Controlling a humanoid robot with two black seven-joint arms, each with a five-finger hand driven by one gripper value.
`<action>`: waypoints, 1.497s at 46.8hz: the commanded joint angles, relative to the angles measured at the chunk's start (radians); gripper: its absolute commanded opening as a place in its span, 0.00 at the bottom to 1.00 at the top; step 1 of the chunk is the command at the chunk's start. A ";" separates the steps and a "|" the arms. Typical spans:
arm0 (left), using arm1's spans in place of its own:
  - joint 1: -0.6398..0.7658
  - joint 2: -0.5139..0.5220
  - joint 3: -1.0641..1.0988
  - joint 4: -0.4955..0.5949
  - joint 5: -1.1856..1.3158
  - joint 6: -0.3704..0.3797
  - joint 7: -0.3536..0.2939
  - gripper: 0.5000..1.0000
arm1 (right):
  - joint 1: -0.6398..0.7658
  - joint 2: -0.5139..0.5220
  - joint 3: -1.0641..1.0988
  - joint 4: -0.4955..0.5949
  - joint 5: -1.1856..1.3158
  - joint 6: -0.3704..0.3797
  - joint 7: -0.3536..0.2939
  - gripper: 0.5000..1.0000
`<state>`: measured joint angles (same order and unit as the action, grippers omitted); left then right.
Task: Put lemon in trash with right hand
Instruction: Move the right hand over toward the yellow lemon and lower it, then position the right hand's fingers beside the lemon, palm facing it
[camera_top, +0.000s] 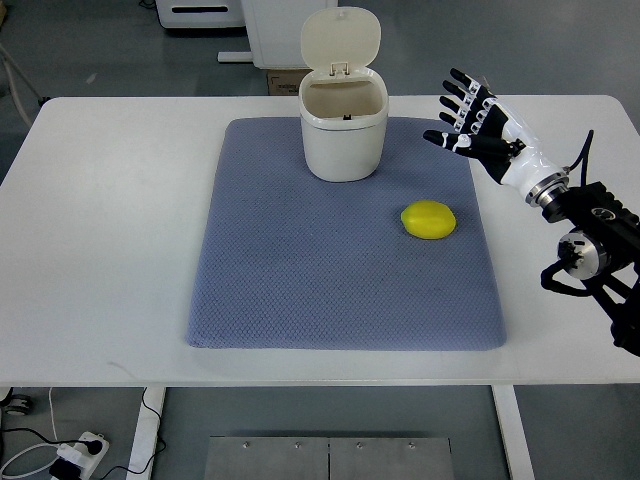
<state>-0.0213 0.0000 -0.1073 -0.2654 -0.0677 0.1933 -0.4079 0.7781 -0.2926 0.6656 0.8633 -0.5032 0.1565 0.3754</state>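
Note:
A yellow lemon lies on the blue-grey mat, right of its middle. The cream trash bin stands at the mat's far edge with its lid flipped up and its mouth uncovered. My right hand hovers at the mat's far right corner, right of the bin and beyond the lemon. Its black-and-white fingers are spread and hold nothing. The right arm comes in from the picture's right edge. No left arm shows.
The mat lies on a white table. Behind the table stand white furniture and a cardboard box. A power strip and cables lie on the floor at the lower left.

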 joint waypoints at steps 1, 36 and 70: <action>0.000 0.000 0.000 0.000 0.000 0.000 0.000 1.00 | 0.052 -0.003 -0.118 -0.004 -0.001 -0.057 0.042 1.00; 0.000 0.000 0.000 0.000 0.000 0.000 0.000 1.00 | 0.064 -0.114 -0.348 -0.003 -0.063 -0.081 0.151 1.00; 0.000 0.000 0.000 0.000 0.000 0.000 0.000 1.00 | 0.006 -0.069 -0.440 -0.010 -0.132 -0.187 0.200 0.99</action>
<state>-0.0215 0.0000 -0.1074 -0.2654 -0.0675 0.1933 -0.4080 0.7838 -0.3704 0.2382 0.8566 -0.6298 -0.0187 0.5754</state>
